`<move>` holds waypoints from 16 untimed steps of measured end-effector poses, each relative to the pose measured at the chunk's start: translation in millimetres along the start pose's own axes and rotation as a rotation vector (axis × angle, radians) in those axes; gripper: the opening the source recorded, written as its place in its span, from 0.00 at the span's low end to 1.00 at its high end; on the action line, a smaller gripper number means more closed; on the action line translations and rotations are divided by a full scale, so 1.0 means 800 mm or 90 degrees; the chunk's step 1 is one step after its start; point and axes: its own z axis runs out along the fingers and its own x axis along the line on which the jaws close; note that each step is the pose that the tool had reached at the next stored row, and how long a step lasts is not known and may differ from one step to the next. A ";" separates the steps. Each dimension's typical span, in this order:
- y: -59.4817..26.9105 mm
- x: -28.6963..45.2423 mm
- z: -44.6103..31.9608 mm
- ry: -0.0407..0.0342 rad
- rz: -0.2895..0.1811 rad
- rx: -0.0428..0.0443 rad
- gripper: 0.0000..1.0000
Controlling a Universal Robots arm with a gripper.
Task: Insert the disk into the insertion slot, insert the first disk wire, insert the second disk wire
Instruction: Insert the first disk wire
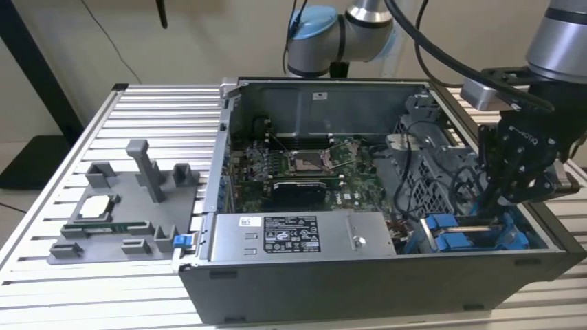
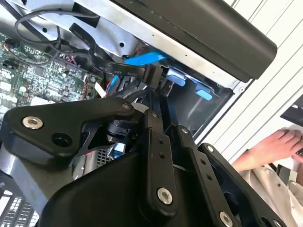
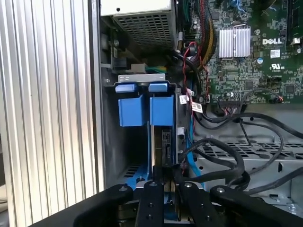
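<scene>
1. Position: the disk [image 3: 165, 142] stands edge-on inside the insertion slot [image 3: 175, 113] of the drive cage [image 3: 246, 152]. Its blue carrier tab is level with the other blue carrier [image 3: 130, 109] just beside it, so the first step looks done.
2. The gripper [image 1: 498, 205] reaches straight down into that corner of the computer case [image 1: 367, 289], at the exterior view's right. In the first wrist view the gripper [image 3: 165, 177] hangs right over the disk's exposed end, where the connectors sit. That alignment suits plugging a wire rather than moving the drive.
3. Whether the gripper is closed on anything I cannot tell, because its tip is buried among cables.
4. In the second wrist view a black flat cable [image 2: 118, 70] ends in a connector [image 2: 152, 75] just beyond the gripper, with a blue cable [image 2: 142, 59] close by. The black one is probably a disk wire, lying at the drive's end.
5. Loose black cables [image 3: 227, 163] arch over the cage wall, clear of the slot's mouth.
6. A person's hand [image 2: 279, 142] shows beyond the slatted table [image 1: 156, 117], well apart from the case.
</scene>
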 end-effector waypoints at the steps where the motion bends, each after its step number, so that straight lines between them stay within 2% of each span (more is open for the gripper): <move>1: 0.000 -0.0006 0.0010 0.0030 0.000 0.0004 0.00; 3: 0.000 -0.0027 0.0025 0.0083 0.000 0.0016 0.00; 4: 0.000 -0.0038 0.0030 0.0090 0.000 0.0024 0.00; 10: 0.001 -0.0102 0.0044 0.0086 0.000 0.0064 0.00; 13: 0.001 -0.0108 0.0082 0.0089 0.000 0.0095 0.00; 16: 0.001 -0.0084 0.0099 0.0085 0.000 0.0096 0.00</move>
